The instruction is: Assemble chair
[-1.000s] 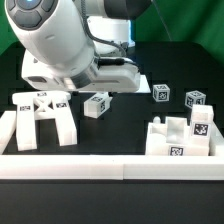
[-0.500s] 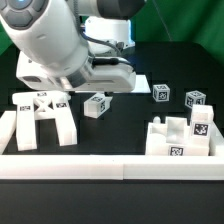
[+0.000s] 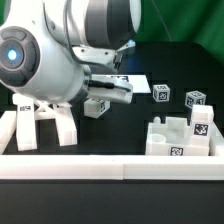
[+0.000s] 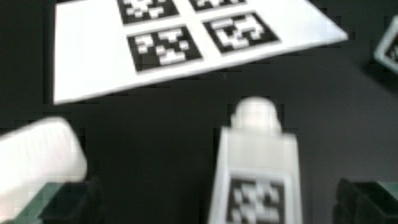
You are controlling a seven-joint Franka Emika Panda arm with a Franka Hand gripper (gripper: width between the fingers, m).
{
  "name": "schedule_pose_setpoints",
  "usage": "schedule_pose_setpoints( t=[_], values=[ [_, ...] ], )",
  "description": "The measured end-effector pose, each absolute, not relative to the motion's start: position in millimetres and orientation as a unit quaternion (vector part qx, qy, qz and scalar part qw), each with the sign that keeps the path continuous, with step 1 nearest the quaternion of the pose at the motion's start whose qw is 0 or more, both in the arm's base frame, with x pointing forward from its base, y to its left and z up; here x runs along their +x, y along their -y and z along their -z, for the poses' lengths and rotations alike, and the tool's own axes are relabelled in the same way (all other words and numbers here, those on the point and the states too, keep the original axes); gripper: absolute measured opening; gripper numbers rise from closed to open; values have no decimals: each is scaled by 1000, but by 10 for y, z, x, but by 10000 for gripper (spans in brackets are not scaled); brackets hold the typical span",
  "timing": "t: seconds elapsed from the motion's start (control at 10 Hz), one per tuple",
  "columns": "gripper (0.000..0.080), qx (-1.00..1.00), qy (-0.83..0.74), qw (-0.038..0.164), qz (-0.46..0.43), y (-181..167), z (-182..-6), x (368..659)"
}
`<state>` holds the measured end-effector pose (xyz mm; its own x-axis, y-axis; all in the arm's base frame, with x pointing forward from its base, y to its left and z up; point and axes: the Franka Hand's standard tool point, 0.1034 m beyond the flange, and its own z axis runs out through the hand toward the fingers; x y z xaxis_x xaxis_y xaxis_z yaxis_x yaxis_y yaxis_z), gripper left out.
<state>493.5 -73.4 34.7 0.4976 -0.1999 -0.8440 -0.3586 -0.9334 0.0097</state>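
Exterior view: the robot arm (image 3: 50, 60) fills the exterior view's left and top, and its wrist end hangs low over the black table (image 3: 130, 120). A strip of the marker board (image 3: 120, 77) shows just behind that wrist end. All places below are relative to the board. Small tagged block (image 3: 97, 105): just in front of the board, on the camera side, right under the wrist end. I can't tell whether they touch. Leg frame (image 3: 45, 122): in front of the board and off to the exterior view's left, standing on the table with its top partly hidden by the arm. First tagged cube (image 3: 161, 93) and second tagged cube (image 3: 195, 99): to the exterior view's right of the board, side by side and apart from each other. Cluster of blocky slabs (image 3: 180, 137): well in front of the board and to the exterior view's right, with two tags facing the camera. It sits against the low border wall (image 3: 100, 166) that runs along the near edge. Wrist view: the marker board fills the far part of the frame, with four tags visible. A long white part (image 4: 260, 150) lies near the board without touching it. Its rounded end points toward the board and one tag sits on its upper face. A blurred second white part (image 4: 39, 150) lies beside it, with bare table between them. The gripper (image 4: 214, 205) is spread wide. Its dark fingers (image 4: 54, 205) stand on either side of the long white part, with clear gaps, and nothing is clamped.
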Motion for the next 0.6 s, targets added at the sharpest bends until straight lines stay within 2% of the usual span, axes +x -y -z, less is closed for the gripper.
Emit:
schedule_pose_setpoints(
  t=[0.6],
  values=[
    [649, -863, -157, 83, -473, 699, -351, 4957]
  ],
)
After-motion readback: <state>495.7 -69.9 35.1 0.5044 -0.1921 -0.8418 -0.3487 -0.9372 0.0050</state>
